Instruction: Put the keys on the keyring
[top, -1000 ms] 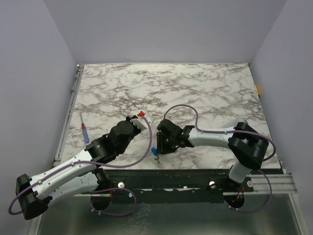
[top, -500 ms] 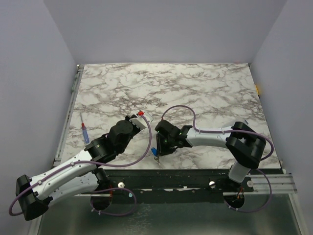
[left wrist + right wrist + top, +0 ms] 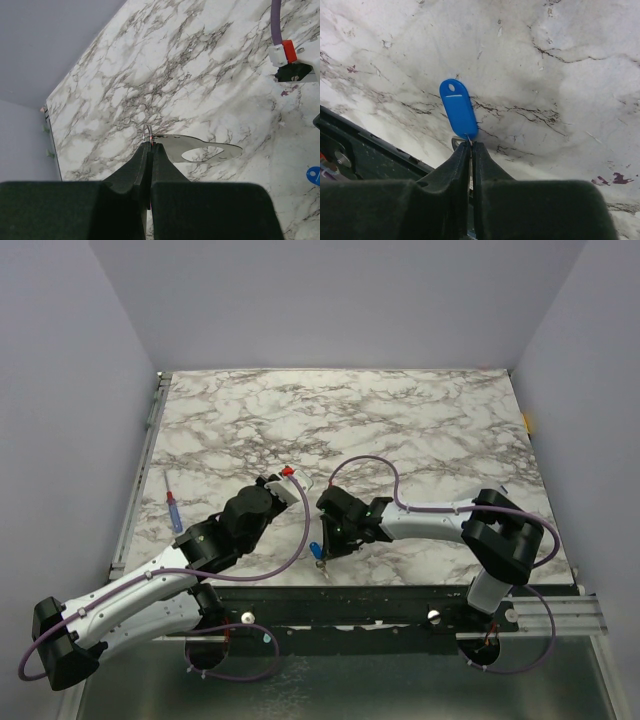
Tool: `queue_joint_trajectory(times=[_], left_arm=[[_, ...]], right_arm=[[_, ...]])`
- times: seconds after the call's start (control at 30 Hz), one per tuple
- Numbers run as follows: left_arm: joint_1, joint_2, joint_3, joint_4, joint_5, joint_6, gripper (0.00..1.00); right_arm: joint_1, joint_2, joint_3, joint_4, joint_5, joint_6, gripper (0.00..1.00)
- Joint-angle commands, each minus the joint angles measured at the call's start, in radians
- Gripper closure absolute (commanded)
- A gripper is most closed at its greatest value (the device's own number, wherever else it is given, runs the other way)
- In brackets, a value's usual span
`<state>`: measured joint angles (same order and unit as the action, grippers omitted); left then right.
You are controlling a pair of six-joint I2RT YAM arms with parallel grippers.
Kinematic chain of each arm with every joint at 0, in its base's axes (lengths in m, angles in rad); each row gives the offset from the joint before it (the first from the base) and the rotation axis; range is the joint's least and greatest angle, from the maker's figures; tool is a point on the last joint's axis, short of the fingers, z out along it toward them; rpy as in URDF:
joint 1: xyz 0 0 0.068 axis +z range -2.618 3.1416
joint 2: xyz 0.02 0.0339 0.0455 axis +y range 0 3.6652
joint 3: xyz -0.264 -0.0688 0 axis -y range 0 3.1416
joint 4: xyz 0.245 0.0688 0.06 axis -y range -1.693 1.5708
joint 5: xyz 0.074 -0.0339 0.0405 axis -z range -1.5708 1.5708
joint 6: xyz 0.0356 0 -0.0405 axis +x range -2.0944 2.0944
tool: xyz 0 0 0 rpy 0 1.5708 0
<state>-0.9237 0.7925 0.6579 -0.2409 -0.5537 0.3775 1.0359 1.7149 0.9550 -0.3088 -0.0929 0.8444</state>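
My left gripper (image 3: 150,145) is shut on the keyring (image 3: 146,133), a thin wire loop pinched at its fingertips. A flat silvery piece with an oval hole (image 3: 200,148) sticks out to the right of the loop, high above the marble. In the top view this gripper (image 3: 281,485) is left of centre. My right gripper (image 3: 470,145) is shut on the small wire end of the blue-headed key (image 3: 458,109), with a bit of grey metal (image 3: 456,143) behind its fingertips. From above, the blue head (image 3: 314,550) and a silvery key (image 3: 321,564) lie by the right gripper (image 3: 324,544), close to the table's near edge.
A blue-and-red screwdriver (image 3: 174,510) lies near the left edge of the marble table (image 3: 420,420). Purple cables (image 3: 305,530) loop between the two arms. The black front rail (image 3: 350,145) runs just below the blue-headed key.
The right gripper's jaws have come together on the end of the blue-headed key and its wrist has edged slightly left. The left arm has held still with the keyring.
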Motion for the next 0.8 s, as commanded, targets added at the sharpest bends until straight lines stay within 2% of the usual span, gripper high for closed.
queue_joint_trajectory(times=[0.0,0.1,0.2,0.33,0.57,0.77], left_arm=[[0.005,-0.015,-0.009,0.026,-0.005,-0.012,1.0],[0.005,-0.014,-0.011,0.027,-0.002,-0.011,1.0],[0.006,-0.015,-0.012,0.027,0.008,-0.009,1.0],[0.006,-0.016,-0.015,0.029,0.062,-0.007,1.0],[0.006,-0.017,-0.011,0.034,0.27,0.005,1.0],[0.005,-0.017,-0.021,0.045,0.445,0.017,1.0]], right_arm=[[0.013,0.011,0.022,-0.01,-0.011,-0.013,0.93],[0.013,-0.004,0.017,-0.009,0.001,-0.011,0.99],[0.013,-0.041,-0.001,-0.004,0.038,-0.019,0.99],[0.013,-0.108,-0.004,-0.024,0.151,-0.112,0.99],[0.013,-0.31,-0.054,-0.004,0.334,-0.295,0.99],[0.012,-0.476,-0.109,0.049,0.339,-0.426,0.99]])
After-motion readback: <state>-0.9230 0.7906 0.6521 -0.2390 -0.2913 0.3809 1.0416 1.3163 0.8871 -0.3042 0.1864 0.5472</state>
